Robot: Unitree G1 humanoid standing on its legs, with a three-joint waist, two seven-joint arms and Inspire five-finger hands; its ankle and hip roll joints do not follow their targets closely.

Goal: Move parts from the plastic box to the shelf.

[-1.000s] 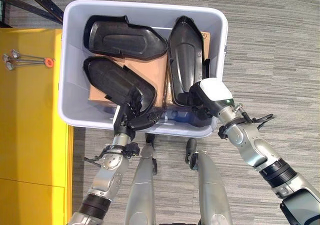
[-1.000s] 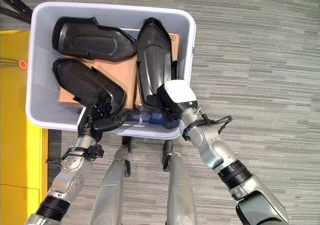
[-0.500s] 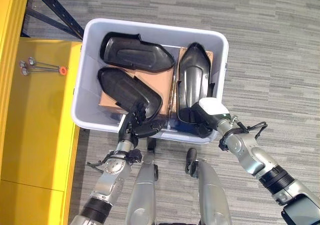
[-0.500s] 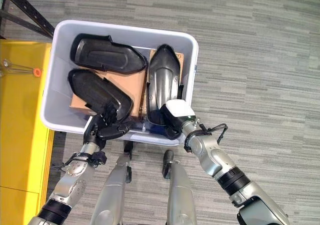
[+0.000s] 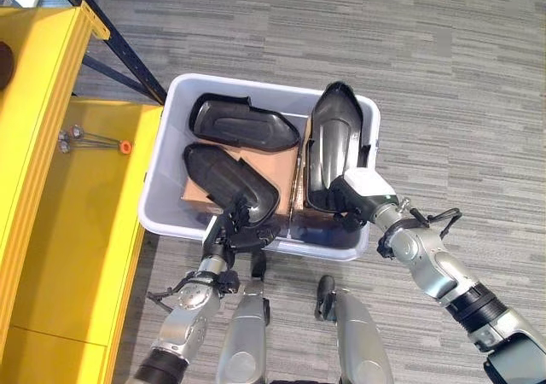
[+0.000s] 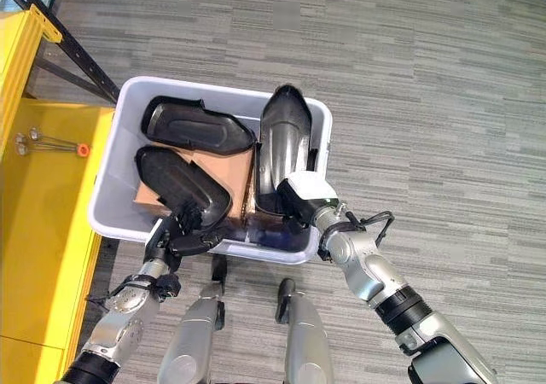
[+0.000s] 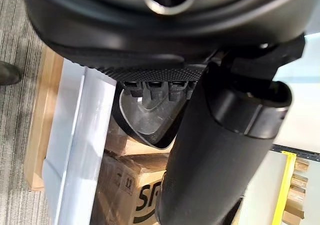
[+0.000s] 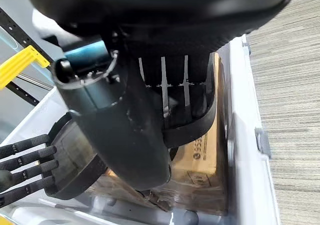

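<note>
The plastic box sits on the floor beside the yellow shelf, holding three black parts over cardboard. The right robot hand grips the upright part — fingers curled round it. The left robot hand clasps the near-left part.

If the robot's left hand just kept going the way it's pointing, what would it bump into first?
Most likely the black part lying lower left in the plastic box: the left hand reaches over the near rim, its fingers already at that part's near end. Whether they touch is unclear.
</note>
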